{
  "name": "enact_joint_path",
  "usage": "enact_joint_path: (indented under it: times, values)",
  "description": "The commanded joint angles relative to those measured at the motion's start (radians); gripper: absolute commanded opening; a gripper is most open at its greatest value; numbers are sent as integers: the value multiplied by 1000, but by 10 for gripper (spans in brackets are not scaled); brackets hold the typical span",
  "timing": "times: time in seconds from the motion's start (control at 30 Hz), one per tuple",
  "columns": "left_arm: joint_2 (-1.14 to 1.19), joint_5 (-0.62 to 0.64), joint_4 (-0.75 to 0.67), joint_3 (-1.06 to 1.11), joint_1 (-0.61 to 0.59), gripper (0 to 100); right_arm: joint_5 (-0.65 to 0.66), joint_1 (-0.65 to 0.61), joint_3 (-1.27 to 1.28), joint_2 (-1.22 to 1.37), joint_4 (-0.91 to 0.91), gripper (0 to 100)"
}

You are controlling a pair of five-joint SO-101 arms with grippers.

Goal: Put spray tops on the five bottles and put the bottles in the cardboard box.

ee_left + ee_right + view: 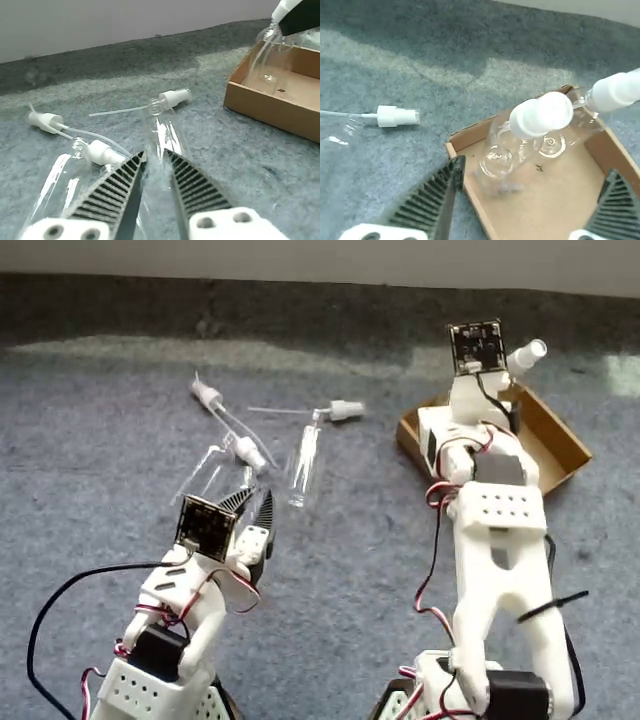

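My left gripper [155, 159] is low over the carpet, open by a narrow gap, its fingertips either side of the base of a clear uncapped bottle [164, 131] [303, 466] lying flat. Another clear bottle [56, 176] [205, 476] lies beside it with a white spray top [101, 151] [249, 452] at its neck. Two more spray tops [207, 395] [341, 410] with thin tubes lie farther out. My right gripper [535, 169] hangs wide open over the cardboard box [555, 210] [556, 440], in which two capped bottles [540, 116] [615, 91] lean.
Grey carpet covers the table, with a pale wall strip along the far side. The box's near wall [270, 111] stands to the right of the loose bottles. Open carpet lies between the two arms.
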Motion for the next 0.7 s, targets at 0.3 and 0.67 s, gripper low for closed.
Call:
enact_joint_path:
  times: [0.3,0.67]
  values:
    - [-12,6,-11,-65,-251,6,5,-159,64,-386,140,254]
    - [-12,9,-12,-85,-403,7,-158,-340,116,-348,183,214]
